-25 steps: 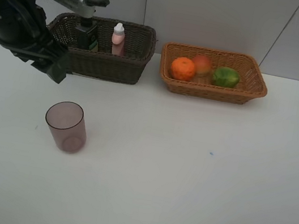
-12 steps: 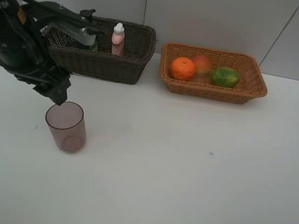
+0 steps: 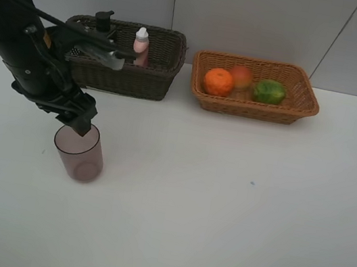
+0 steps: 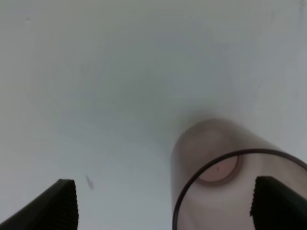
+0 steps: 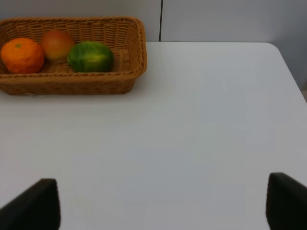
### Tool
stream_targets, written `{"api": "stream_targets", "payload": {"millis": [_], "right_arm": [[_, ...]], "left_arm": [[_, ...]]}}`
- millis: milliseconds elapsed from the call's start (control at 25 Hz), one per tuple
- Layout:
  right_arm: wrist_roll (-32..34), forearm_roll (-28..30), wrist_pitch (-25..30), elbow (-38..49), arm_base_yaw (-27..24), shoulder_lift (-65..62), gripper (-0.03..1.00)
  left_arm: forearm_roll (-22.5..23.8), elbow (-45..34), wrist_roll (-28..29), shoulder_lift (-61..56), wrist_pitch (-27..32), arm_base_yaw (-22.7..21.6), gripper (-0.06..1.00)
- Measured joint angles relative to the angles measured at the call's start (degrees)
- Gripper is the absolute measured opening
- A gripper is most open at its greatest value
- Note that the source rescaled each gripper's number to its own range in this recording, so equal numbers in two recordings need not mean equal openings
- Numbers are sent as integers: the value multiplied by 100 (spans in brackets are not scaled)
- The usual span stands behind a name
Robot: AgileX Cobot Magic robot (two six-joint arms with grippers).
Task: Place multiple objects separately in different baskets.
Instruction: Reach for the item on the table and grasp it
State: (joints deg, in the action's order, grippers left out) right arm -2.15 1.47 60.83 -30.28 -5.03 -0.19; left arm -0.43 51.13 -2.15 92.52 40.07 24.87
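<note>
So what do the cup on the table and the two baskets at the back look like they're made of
The cup looks like thin tinted plastic, pinkish and see-through: its base shows through the wall. It could be glass, though that seems less likely. The dark basket and the tan basket both look like woven wicker, matte, with a visible plaited weave; whether it's natural cane or a synthetic imitation can't be told.

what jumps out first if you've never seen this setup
The black left arm, its open pincer right at the rim of the translucent pinkish cup standing alone on the white table. Behind it, the orange-tan basket holds a bright orange, and the dark brown basket holds two bottles.
</note>
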Motion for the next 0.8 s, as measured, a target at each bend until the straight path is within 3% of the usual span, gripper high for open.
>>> {"api": "stream_targets", "payload": {"millis": [800], "right_arm": [[0, 0, 0, 0, 0, 0, 74]], "left_arm": [[-252, -341, -269, 844, -812, 0, 93]]}}
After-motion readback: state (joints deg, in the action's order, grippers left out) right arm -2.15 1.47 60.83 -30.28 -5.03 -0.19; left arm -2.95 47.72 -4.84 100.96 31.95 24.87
